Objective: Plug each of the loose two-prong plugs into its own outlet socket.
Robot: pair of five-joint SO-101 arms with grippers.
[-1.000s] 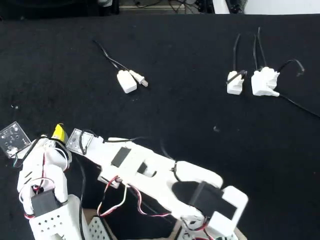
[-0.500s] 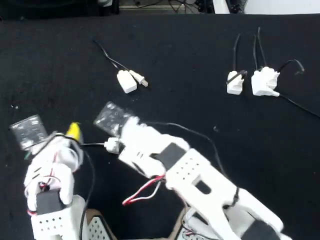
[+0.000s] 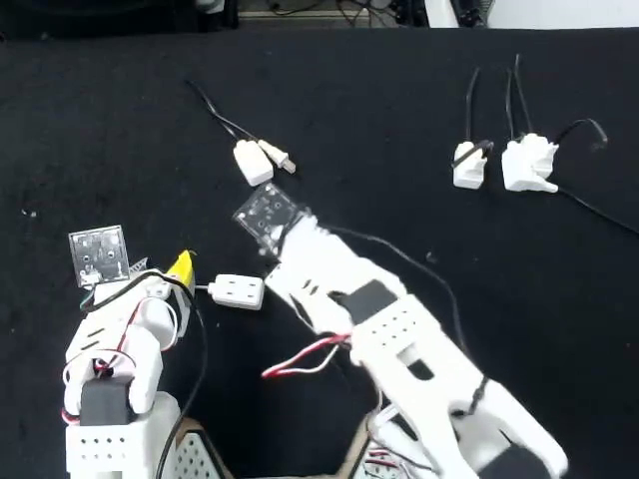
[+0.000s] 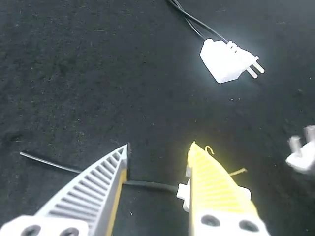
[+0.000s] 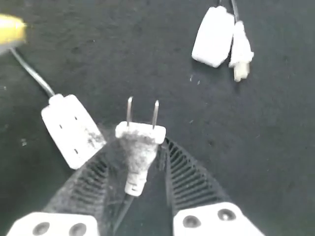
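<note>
Prongs point straight ahead out of the right pincer (image 5: 138, 147), which is closed narrow on the body of a white two-prong plug (image 5: 139, 140). Its ribbed black fingers (image 5: 189, 177) press the plug from both sides, and the plug's lead trails back between them. Just beside that pincer's tips, off one finger and apart from the plug, a white outlet socket (image 5: 71, 129) lies flat on the black table (image 5: 275, 123) with its slotted face up. The plug's prongs aim past the socket, not into it.

The socket's thin black cord (image 4: 147, 185) runs to the left pincer (image 4: 159, 147) and crosses the gap between its grey finger (image 4: 101, 189) and yellow finger (image 4: 216, 189), about midway along them. That pincer stands wide and grips nothing; whether the cord touches either finger I cannot tell.

Farther ahead of both pincers a second socket block (image 3: 252, 163) lies with a second plug (image 3: 279, 155) against its side, prongs bare. Dark leads run away from the pair.

Well off to the outer side of the right pincer sit a small white socket (image 3: 469, 167) and, just beside it, a bulkier white plug piece (image 3: 529, 165), each with black leads; how those two are joined I cannot tell
</note>
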